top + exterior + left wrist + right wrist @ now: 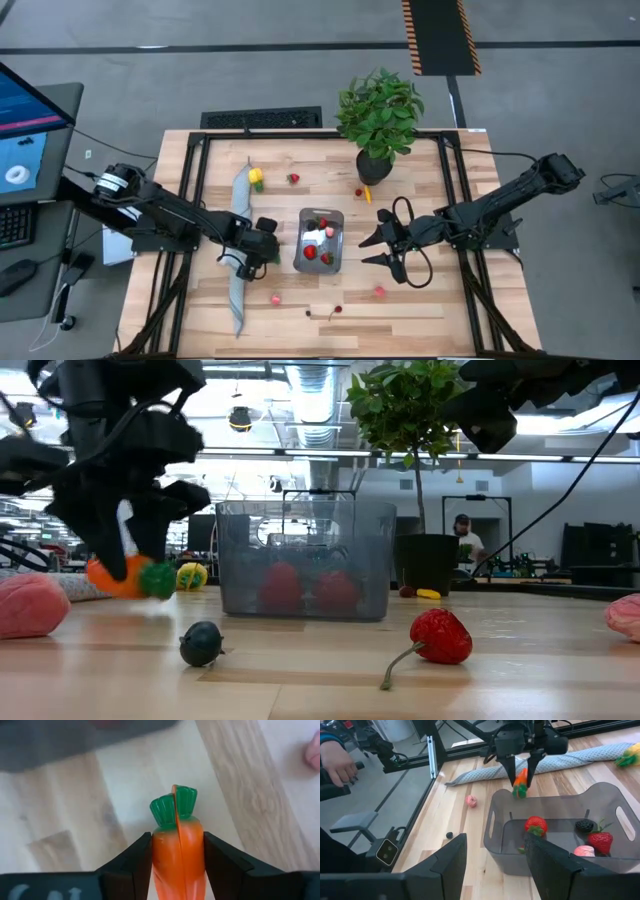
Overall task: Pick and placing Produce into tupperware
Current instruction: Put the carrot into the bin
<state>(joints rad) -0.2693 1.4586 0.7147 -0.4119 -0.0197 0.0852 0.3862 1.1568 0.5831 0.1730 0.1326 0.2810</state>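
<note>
Sitting near the middle of the wooden table (pixel 420 300), the clear greyish tupperware (pixel 320 240) is seen with several pieces already inside it. In the right wrist view two red strawberries (pixel 536 825) are seen on its floor, one near the middle and one (pixel 600 841) toward the far end, together with a dark blackberry-like piece (pixel 584 825) and a pale pink piece (pixel 584 851). Handle slots are cut into the container's end walls.

The orange carrot (pixel 178 855) is held by the left gripper (pixel 262 248), whose jaws are clamped on its body, the green top pointing away from the fingers. The gripper is placed just beside the tupperware's left end, above the table surface, with the carrot (pixel 520 780) hanging green top down near the rim. The grey cloth strip (pixel 239 245) lies beneath and behind that arm.

The right gripper (pixel 384 250) is held at the container's other side, its jaws spread apart with nothing between them.

Loose produce is scattered on the table: a yellow piece (pixel 256 178) at the cloth's far end, a red berry (pixel 293 178) beside it, a pink piece (pixel 276 298) and another (pixel 379 292) toward the near edge, and a stemmed red piece (pixel 440 637) beside a small dark berry (pixel 201 644). A potted plant (pixel 380 115) stands at the far side.
</note>
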